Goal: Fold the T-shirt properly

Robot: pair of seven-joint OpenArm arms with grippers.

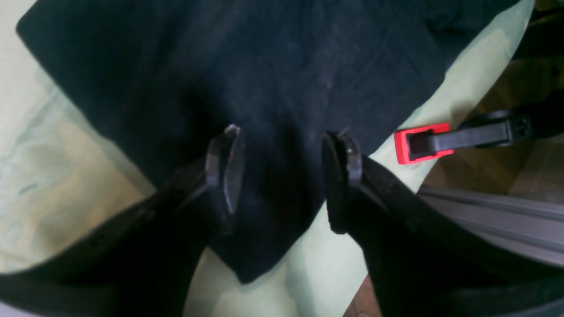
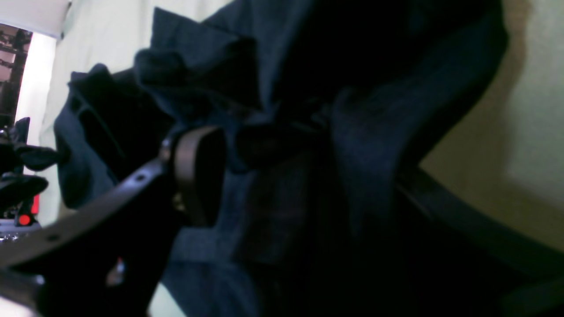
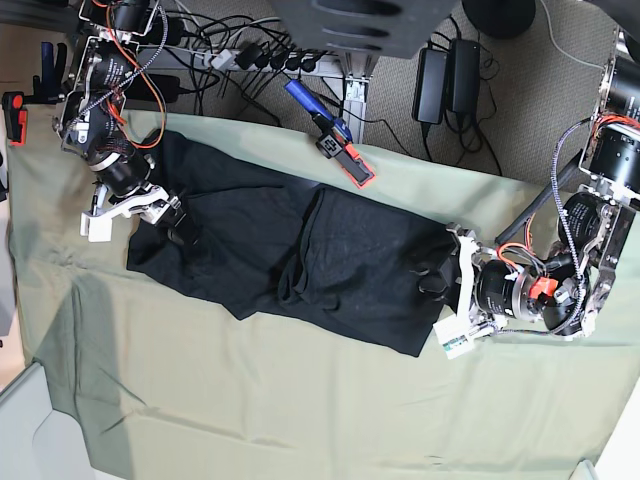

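The black T-shirt (image 3: 300,250) lies crumpled in a long band across the pale green cloth (image 3: 300,420), plain side up. At the shirt's right end, my left gripper (image 3: 432,272) stands open. In the left wrist view, the left gripper (image 1: 282,171) has both fingers (image 1: 224,167) spread over a corner of the T-shirt (image 1: 282,66), which lies flat below them. My right gripper (image 3: 170,212) is at the shirt's left end. In the right wrist view its jaws stand wide, bunched folds of the T-shirt (image 2: 374,132) lie between them, and one finger (image 2: 198,176) shows while cloth covers the other.
A red and black clamp (image 1: 423,143) grips the table edge close to my left gripper. A blue and red clamp (image 3: 335,135) sits at the table's back edge, another red clamp (image 3: 14,115) at the far left. Cables and power bricks (image 3: 440,70) lie behind the table.
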